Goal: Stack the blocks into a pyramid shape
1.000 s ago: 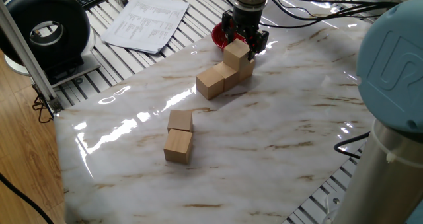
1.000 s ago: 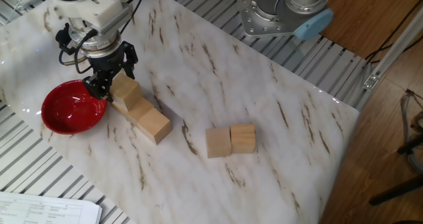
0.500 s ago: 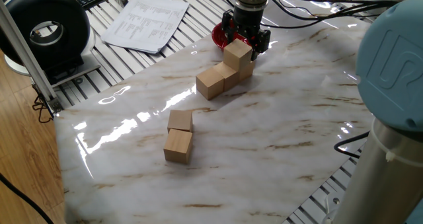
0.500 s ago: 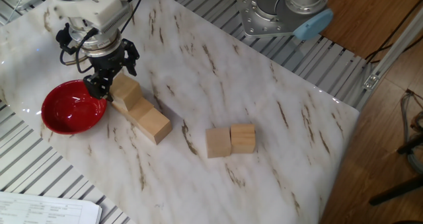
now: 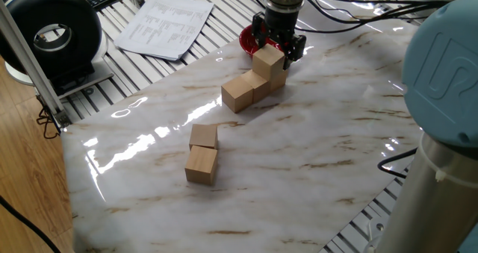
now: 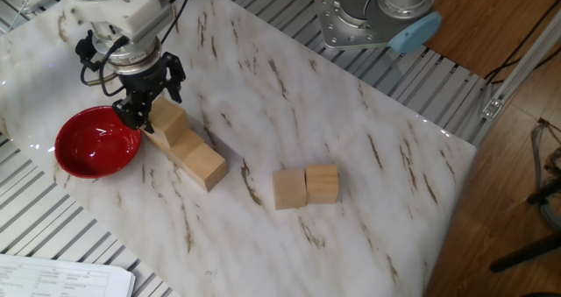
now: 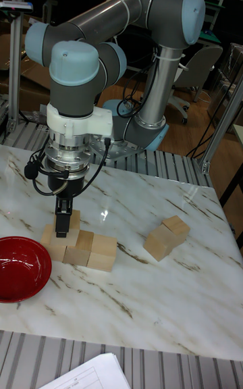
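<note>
White marble table (image 5: 321, 156). Three small tan wooden cubes (image 5: 250, 89) lined up beside shiny red bowl (image 6: 96, 144), fourth cube (image 5: 267, 59) resting on top. Black two-finger gripper (image 5: 275, 49) lifted a little, parted, holding nothing. Two spare cubes (image 5: 202, 152) waiting nearby.

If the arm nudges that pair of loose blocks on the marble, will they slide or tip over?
Probably slide: the two loose blocks are squat cubes lying flat, and the marble table looks glossy. They touch, so one push likely moves both. Being plain wood, they should stay rigid.
</note>
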Motion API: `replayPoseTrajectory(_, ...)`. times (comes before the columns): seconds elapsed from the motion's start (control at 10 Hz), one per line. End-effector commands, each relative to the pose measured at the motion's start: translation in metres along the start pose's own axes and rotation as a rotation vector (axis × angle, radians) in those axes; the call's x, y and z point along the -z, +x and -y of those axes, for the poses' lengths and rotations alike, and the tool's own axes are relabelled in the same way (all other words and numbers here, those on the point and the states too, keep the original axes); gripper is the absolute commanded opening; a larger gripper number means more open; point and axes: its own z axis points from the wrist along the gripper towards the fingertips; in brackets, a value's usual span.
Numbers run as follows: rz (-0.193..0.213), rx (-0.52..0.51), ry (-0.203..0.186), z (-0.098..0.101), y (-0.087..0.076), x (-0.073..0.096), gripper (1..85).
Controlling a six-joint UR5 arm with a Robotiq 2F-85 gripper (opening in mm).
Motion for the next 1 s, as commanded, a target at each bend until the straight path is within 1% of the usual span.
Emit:
replayPoseTrajectory(0.0, 0.010, -0.028, 0.003, 0.0006, -0.0021, 0.0012, 71.3)
replayPoseTrajectory(0.1, 0.010, -0.028, 0.003, 0.0006, -0.0022, 0.0011, 70.3)
replayPoseTrajectory(0.9, 0.008, -0.039, 0.003, 0.0029, -0.0056, 0.0019, 70.3)
